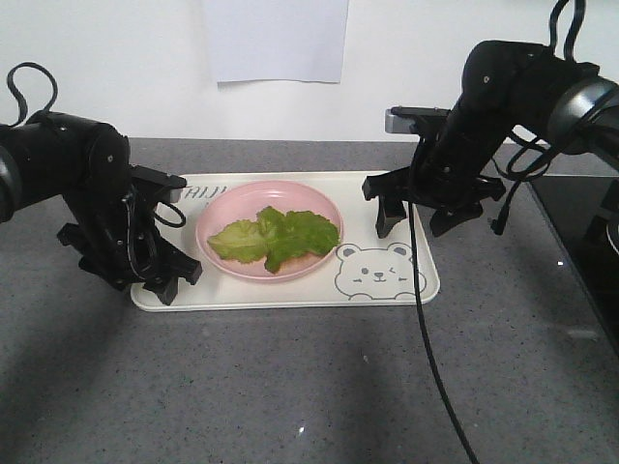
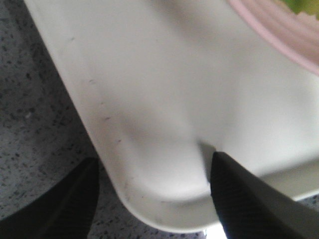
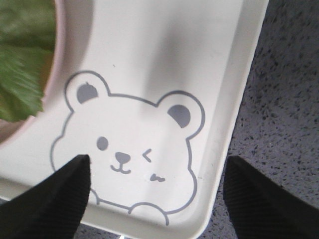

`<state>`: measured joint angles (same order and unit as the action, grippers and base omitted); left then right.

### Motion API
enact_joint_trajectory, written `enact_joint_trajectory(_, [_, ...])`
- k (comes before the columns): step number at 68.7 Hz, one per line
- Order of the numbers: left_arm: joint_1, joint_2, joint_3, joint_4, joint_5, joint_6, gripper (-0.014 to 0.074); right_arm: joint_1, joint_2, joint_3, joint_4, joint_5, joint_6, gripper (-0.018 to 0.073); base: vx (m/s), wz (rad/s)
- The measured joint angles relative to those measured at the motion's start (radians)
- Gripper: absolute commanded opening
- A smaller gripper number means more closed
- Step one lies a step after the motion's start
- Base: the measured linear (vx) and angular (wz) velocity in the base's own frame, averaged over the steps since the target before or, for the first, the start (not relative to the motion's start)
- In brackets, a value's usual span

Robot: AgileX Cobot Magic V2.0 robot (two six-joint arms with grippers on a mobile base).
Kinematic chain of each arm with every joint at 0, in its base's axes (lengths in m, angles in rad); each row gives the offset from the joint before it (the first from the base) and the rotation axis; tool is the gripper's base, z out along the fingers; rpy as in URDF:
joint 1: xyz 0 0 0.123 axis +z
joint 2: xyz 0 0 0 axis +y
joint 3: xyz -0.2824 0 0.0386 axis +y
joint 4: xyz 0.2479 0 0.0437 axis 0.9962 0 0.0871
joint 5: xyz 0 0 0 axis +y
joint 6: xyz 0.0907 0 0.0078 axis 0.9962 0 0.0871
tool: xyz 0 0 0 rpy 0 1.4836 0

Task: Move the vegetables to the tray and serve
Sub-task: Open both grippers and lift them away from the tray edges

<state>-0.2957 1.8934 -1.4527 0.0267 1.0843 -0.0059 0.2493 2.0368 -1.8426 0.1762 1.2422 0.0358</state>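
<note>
The vegetables (image 1: 276, 237), crinkly green lettuce leaves, lie in a round pink plate (image 1: 215, 224) that stands on the cream-white tray (image 1: 290, 290) with a bear drawing. My left gripper (image 1: 176, 278) is open and straddles the tray's front left corner (image 2: 164, 209): one finger (image 2: 65, 204) is over the counter and the other (image 2: 244, 199) is over the tray floor. My right gripper (image 1: 414, 224) is open at the tray's right side, just above it. In the right wrist view it (image 3: 157, 194) spans the bear face (image 3: 129, 149) and the tray's edge. Lettuce (image 3: 20, 74) shows at the upper left.
The tray rests on a grey speckled counter (image 1: 290, 387). A black glass hob (image 1: 580, 242) lies at the right edge. A black cable (image 1: 430, 358) hangs from the right arm across the counter's front. A white sheet (image 1: 276, 39) hangs on the back wall.
</note>
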Motion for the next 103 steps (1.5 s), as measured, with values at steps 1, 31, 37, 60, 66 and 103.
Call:
enact_joint_trajectory(1, [-0.001,0.0,0.0,0.004,0.003,-0.001,0.047,0.0,-0.001,-0.003,0.0,-0.001,0.001,0.054,0.0,0.0])
enact_joint_trajectory(31, [-0.001,-0.071,-0.008,0.046,0.009,-0.017,0.047,0.0,-0.028,-0.006,-0.004,0.0,0.006,0.0533,0.0,0.0])
enact_joint_trajectory(37, [-0.001,-0.097,-0.008,0.048,0.002,-0.02,0.047,0.0,-0.057,-0.006,-0.021,0.0,0.006,0.0497,0.0,0.0])
enact_joint_trajectory(60, [-0.001,-0.282,-0.008,0.048,-0.113,-0.059,0.0255,0.0,-0.294,-0.006,-0.085,-0.106,-0.007,0.0004,0.0,0.0])
enact_joint_trajectory(66, [-0.001,-0.353,-0.008,0.048,-0.159,-0.075,0.0126,0.0,-0.373,0.004,-0.087,-0.15,-0.036,-0.001,0.0,0.0])
enact_joint_trajectory(103, [-0.001,-0.818,0.244,0.048,-0.387,-0.094,-0.0008,0.0,-1.087,0.806,-0.087,-0.597,-0.207,-0.0008,0.0,0.0])
